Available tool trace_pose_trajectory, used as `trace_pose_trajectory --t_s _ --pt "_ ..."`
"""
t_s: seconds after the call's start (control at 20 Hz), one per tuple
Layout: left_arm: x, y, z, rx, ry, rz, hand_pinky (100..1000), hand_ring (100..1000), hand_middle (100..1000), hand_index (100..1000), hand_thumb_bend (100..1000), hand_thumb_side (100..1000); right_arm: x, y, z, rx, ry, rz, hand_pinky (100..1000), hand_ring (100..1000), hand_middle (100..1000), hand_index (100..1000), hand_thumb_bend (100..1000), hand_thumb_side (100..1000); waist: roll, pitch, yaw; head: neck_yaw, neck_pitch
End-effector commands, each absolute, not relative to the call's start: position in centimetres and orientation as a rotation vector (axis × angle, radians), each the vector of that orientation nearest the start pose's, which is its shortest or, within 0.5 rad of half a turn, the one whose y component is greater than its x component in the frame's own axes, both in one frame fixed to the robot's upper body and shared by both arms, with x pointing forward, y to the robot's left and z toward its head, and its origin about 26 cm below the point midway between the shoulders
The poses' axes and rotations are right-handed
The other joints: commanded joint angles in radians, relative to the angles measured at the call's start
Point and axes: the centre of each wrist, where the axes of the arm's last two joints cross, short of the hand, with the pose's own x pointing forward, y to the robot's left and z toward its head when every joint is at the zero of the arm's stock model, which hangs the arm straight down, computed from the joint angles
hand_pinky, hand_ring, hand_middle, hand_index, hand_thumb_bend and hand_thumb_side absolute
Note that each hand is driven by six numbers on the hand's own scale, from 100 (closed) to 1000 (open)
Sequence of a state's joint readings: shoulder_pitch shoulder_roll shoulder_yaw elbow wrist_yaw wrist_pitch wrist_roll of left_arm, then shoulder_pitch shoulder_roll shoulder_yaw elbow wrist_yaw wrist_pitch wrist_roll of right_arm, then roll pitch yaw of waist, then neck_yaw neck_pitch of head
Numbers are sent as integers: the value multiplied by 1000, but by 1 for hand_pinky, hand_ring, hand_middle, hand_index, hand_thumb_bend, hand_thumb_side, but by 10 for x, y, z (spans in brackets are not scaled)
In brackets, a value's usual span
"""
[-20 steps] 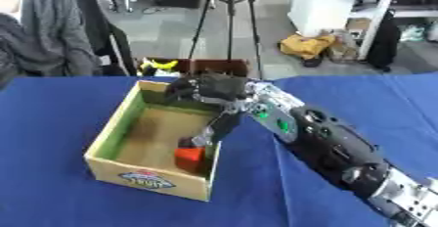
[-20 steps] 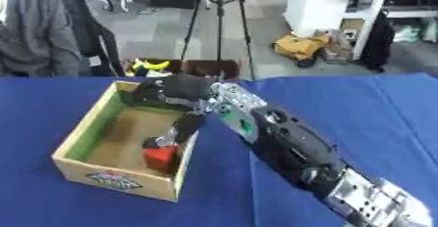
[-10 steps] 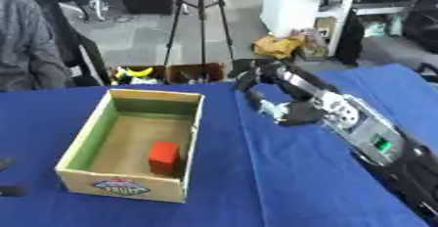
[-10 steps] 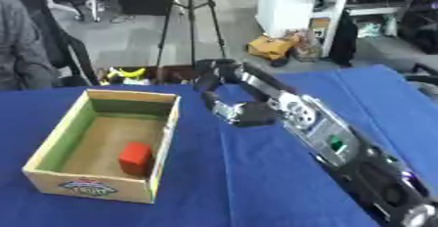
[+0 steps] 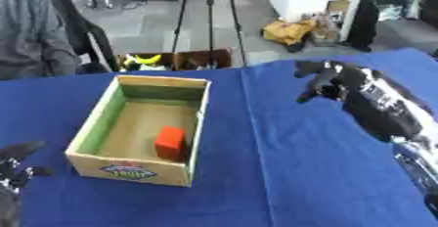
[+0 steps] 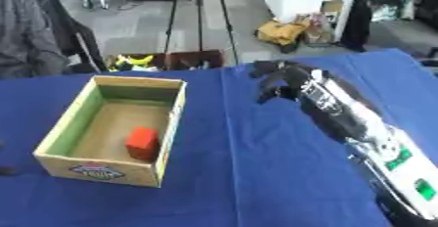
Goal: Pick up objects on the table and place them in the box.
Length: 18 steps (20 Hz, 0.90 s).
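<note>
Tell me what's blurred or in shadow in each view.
Left eye view: the right hand is smeared; the red block lies close to the box's shaded right wall. Right eye view: the hand is soft too; the box label is unreadable.

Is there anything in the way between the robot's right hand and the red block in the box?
Only the box's near side wall. The red block lies on the box floor against that wall, while the right hand hangs over bare blue table. Nothing else shows between them, and the box top is uncovered.
</note>
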<state>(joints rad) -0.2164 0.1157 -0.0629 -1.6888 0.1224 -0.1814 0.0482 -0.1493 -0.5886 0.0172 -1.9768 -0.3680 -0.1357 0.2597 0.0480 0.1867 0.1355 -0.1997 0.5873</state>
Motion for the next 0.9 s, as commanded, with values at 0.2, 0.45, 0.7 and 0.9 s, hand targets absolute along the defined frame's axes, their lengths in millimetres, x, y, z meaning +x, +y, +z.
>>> trace_pose_trajectory --t_s 0.2,0.45,0.7,0.9 --pt "322 232 82 -86 -2066 -55 524 816 644 662 100 996 277 -305 171 161 -2121 630 662 984 742 634 100 902 0 -14 -9 48 52" --pt "321 232 79 -87 -2058 -53 524 816 644 662 100 998 276 -302 163 146 -2098 588 659 981 740 629 100 919 0 -15 -16 57 73" --pt "320 233 77 -88 -2051 -51 524 816 644 655 100 999 276 -299 161 141 -2085 576 658 980 739 627 100 924 2 -16 -20 56 79" --pt "319 233 76 -89 -2048 -51 524 816 644 652 100 999 276 -297 160 146 -2080 576 657 979 739 610 100 923 4 -17 -24 61 81"
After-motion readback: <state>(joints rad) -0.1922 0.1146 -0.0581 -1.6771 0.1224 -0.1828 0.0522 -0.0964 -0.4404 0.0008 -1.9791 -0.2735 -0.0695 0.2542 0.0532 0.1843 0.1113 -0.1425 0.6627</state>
